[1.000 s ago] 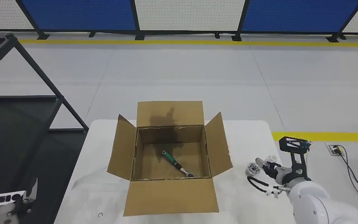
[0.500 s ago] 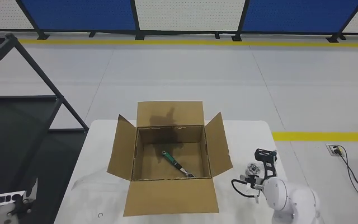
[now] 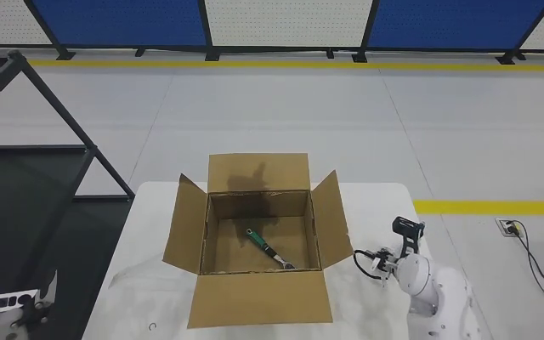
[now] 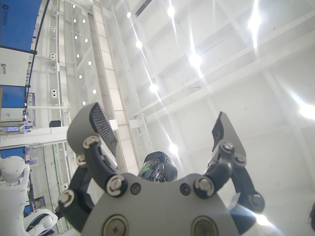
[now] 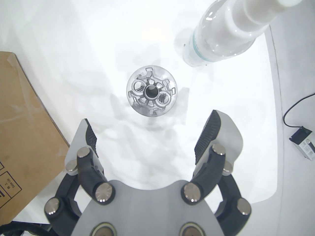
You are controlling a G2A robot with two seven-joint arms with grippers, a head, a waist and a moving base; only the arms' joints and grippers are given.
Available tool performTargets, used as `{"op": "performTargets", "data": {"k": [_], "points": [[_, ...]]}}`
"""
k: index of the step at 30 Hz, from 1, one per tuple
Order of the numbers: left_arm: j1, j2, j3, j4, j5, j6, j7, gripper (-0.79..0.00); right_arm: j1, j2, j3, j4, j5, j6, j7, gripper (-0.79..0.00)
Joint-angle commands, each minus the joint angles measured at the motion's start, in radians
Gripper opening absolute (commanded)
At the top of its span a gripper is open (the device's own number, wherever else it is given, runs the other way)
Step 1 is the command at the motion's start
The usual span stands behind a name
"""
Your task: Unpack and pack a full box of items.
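One white table [image 3: 365,204] carries an open cardboard box [image 3: 259,297] with all four flaps folded outward. In the top view an arm stands over the table just beside the box's right flap. The right hand [image 5: 151,121] points down at the table beside a corner of the box, its fingers spread wide and holding nothing. The left hand [image 4: 158,110] points up at the ceiling, also spread wide with nothing between its pads. A clear bottle [image 5: 221,37] with a stepped white cap stands upright on the table, near the edge and well apart from the box. A wrench [image 3: 268,248] with a green handle lies slanted on the box's floor. A round metal part [image 5: 151,92] with a centre hole sits on the table between box and bottle, touching neither, just ahead of the right hand's fingertips.
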Motion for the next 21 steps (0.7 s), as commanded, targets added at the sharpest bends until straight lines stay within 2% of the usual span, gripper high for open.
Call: {"op": "performTargets", "data": {"k": [1, 8, 12, 15, 18, 19, 21], "points": [[0.0, 0.0, 0.0, 0.0, 0.0, 0.0, 0.0, 0.0, 0.004, 0.001, 0.0, 0.016, 0.016, 0.002, -0.018, 0.0], [0.0, 0.0, 0.0, 0.0, 0.0, 0.0, 0.0, 0.0, 0.017, 0.002, -0.015, 0.061, 0.032, 0.038, -0.069, 0.0], [0.0, 0.0, 0.0, 0.0, 0.0, 0.0, 0.0, 0.0, 0.03, 0.003, -0.022, 0.092, 0.033, 0.052, -0.088, -0.092], [0.0, 0.0, 0.0, 0.0, 0.0, 0.0, 0.0, 0.0, 0.039, 0.003, -0.033, 0.113, 0.033, 0.068, -0.106, -0.246], [0.0, 0.0, 0.0, 0.0, 0.0, 0.0, 0.0, 0.0, 0.046, 0.005, -0.038, 0.13, 0.031, 0.075, -0.116, -0.342], [0.0, 0.0, 0.0, 0.0, 0.0, 0.0, 0.0, 0.0, 0.049, 0.005, -0.037, 0.135, 0.026, 0.083, -0.123, -0.4], [0.0, 0.0, 0.0, 0.0, 0.0, 0.0, 0.0, 0.0, 0.053, 0.006, -0.041, 0.143, 0.022, 0.09, -0.127, -0.419]]}}
